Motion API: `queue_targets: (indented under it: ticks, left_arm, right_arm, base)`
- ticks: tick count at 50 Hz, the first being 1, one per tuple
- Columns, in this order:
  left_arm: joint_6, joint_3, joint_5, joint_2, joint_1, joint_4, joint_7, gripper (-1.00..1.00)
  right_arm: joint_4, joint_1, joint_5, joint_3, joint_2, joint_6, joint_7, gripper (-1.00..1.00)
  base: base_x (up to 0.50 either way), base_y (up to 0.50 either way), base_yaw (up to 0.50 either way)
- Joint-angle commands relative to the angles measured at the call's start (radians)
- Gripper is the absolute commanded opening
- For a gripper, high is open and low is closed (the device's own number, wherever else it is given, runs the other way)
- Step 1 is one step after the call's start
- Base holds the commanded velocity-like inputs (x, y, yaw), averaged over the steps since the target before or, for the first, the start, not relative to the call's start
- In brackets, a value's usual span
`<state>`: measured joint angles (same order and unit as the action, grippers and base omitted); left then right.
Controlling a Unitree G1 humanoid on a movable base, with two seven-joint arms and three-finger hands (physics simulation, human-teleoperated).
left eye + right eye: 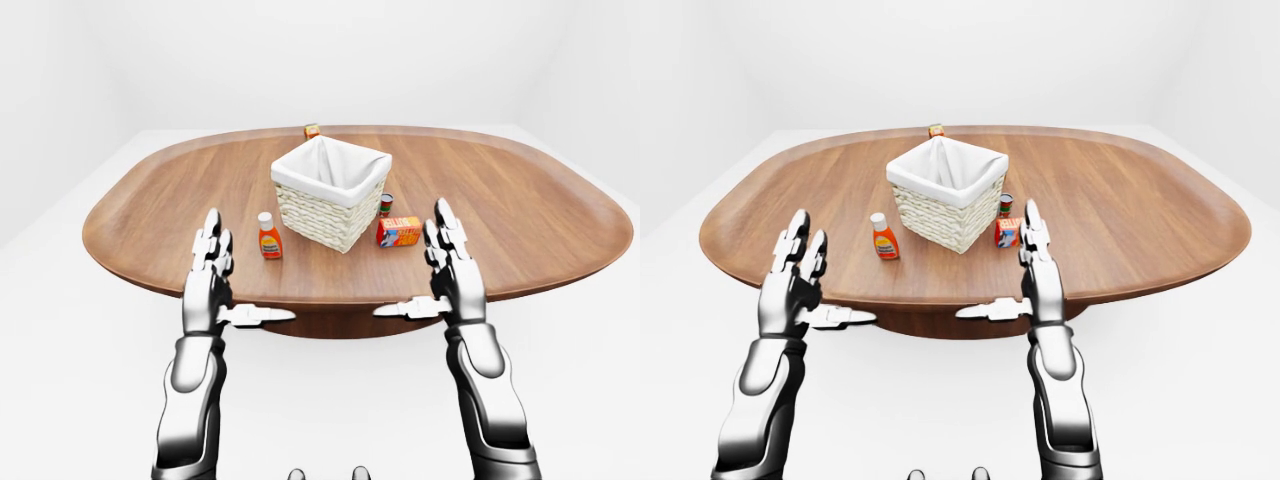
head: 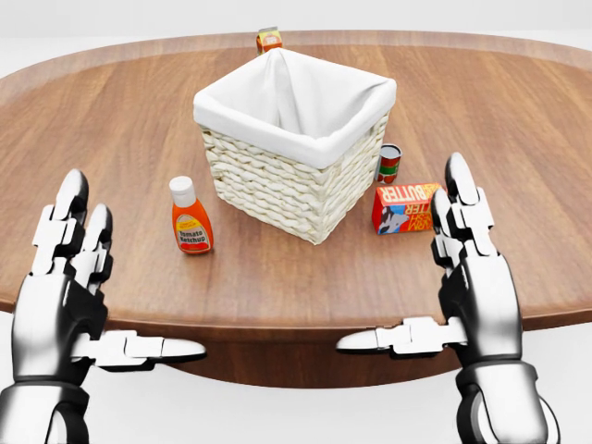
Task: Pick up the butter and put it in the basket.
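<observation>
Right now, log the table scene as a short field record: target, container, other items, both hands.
target: butter box, standing on the table, right of the basket in the head view, not held
container: wicker basket, white cloth liner, nothing visible inside
other items: ketchup bottle left of basket; small can above the butter; small box at far edge
left hand: open, empty
right hand: open, fingers well short of butter, not touching

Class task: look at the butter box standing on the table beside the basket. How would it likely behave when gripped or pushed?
The butter box looks like a flat-sided carton, so it probably slides rather than rolls. Standing on a narrow face, it could tip. Being cardboard, it may dent if squeezed hard.
</observation>
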<state>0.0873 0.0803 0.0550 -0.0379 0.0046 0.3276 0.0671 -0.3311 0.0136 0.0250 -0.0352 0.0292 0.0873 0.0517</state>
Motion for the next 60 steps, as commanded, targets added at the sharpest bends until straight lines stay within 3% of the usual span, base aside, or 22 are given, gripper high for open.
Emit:
queue_targets:
  ticks: [1, 9, 27, 41, 51, 60]
  left_arm:
    - [0.0, 0.029, 0.02, -0.018, -0.062, 0.134, 0.01, 1.0]
    - [0.0, 0.046, 0.04, -0.035, -0.126, 0.155, 0.006, 1.0]
    - [0.0, 0.042, 0.04, -0.033, -0.113, 0.185, 0.009, 1.0]
    - [0.0, 0.046, 0.042, -0.033, -0.11, 0.196, 0.009, 1.0]
    - [0.0, 0.047, 0.042, -0.033, -0.104, 0.216, 0.01, 1.0]
    - [0.0, 0.048, 0.043, -0.032, -0.099, 0.225, 0.012, 1.0]
  right_arm:
    - [-0.15, 0.067, 0.021, -0.036, 0.024, 0.0, 0.018, 1.0]
    - [-0.21, 0.095, 0.028, -0.05, 0.039, 0.0, 0.046, 1.0]
    - [-0.22, 0.09, 0.046, -0.046, 0.036, 0.0, 0.069, 1.0]
    - [-0.2, 0.101, 0.051, -0.056, 0.031, 0.0, 0.055, 1.0]
    - [-0.209, 0.093, 0.044, -0.054, 0.037, 0.0, 0.049, 1.0]
    - [-0.215, 0.083, 0.054, -0.047, 0.033, 0.0, 0.058, 1.0]
  base:
    - [0.0, 0.0, 0.0]
    - [0.02, -0.01, 0.0]
    - [0.41, -0.27, 0.0]
    - [0.5, -0.01, 0.0]
    - [0.03, 0.0, 0.0]
    - [0.48, 0.0, 0.0]
